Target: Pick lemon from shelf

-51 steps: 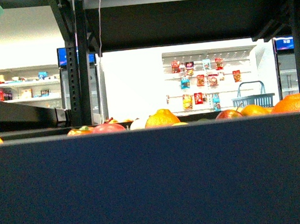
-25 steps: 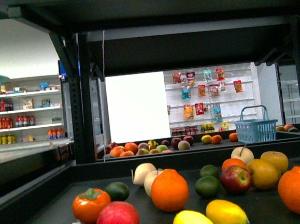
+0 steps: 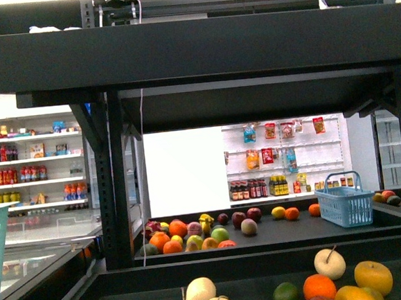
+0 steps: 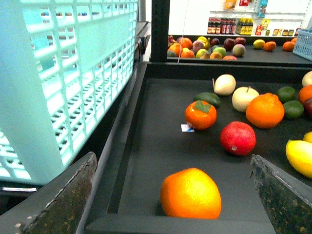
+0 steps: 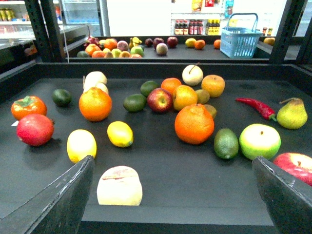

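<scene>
The right gripper (image 5: pixel 171 163) hangs low over the front of the shelf (image 5: pixel 146 70), a black metal rack with a wide, shallow tray. Its jaws are spread wide with nothing between them. Nearest to it sits a pale cream rounded fruit (image 5: pixel 119 185). Just past that is a pale yellow oval fruit (image 5: pixel 81 145), and close beside it, not touching, is the lemon (image 5: pixel 120 133), a smooth bright yellow oval. The lemon lies ahead of this gripper and off its centre line, toward the side of the red round fruit (image 5: pixel 34 129). Its long axis seems to slant across the approach, though foreshortening makes that uncertain. Behind it stands a large round orange (image 5: pixel 95 104). The left gripper (image 4: pixel 173 157), also wide and empty, faces a bright orange fruit (image 4: pixel 190 193) and catches yellow only at the edge of its view. I judge the right arm the nearer.
</scene>
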You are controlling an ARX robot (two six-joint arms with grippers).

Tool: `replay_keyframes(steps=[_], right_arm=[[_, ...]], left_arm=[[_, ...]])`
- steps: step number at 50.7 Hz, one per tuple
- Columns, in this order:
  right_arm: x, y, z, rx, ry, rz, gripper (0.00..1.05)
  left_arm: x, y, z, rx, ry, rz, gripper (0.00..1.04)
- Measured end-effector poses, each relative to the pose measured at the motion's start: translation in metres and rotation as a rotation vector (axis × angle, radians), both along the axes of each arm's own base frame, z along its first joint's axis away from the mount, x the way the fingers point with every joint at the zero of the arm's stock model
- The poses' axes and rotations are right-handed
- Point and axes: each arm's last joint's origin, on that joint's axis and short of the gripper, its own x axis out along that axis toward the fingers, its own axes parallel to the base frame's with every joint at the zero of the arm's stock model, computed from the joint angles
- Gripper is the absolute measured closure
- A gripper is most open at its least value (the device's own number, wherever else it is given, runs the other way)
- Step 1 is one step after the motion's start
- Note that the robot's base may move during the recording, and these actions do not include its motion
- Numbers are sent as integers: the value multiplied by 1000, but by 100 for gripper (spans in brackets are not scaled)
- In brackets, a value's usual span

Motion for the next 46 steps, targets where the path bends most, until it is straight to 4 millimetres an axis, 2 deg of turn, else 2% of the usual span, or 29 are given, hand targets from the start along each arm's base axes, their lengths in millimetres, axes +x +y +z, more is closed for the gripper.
replay_keyframes(steps=[46], right_arm=[[0,0,0,0,0,0,7]], left_arm=[[0,0,0,0,0,0,8]])
